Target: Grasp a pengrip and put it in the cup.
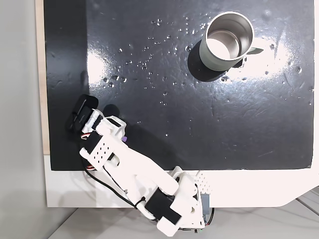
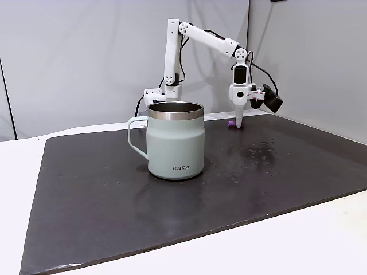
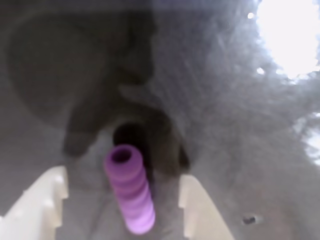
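Note:
The pengrip (image 3: 131,197), a small purple ridged tube, lies on the black mat with its open end pointing away in the wrist view. My gripper (image 3: 121,176) is open and low over it, one white finger (image 3: 47,202) on each side with a gap to the tube. A sliver of the pengrip (image 1: 124,140) peeks out beside the arm near the mat's lower left corner in a fixed view. In the side-on fixed view the gripper (image 2: 237,121) points straight down at the pengrip (image 2: 229,124), well behind the cup. The cup (image 1: 228,41), (image 2: 175,140) stands upright and holds nothing.
The black mat (image 1: 199,124) covers most of the white table (image 1: 259,189) and has glare patches and small specks. The arm's base (image 1: 187,201) sits at the table's far edge in the side-on fixed view. Open mat lies between gripper and cup.

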Motion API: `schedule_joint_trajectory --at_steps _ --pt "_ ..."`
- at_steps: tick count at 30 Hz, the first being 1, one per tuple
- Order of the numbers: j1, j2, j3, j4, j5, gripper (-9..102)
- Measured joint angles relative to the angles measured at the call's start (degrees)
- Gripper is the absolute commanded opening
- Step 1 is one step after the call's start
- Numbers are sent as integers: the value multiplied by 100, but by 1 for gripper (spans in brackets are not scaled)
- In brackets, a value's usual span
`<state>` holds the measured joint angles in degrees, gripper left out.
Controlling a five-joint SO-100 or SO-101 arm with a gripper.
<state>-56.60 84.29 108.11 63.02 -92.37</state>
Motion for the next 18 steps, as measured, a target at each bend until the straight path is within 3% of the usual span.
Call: schedule_joint_trajectory --at_steps 11,18 --pt "0 114 431 -378 26 15" --pt "0 290 677 -422 0 0"
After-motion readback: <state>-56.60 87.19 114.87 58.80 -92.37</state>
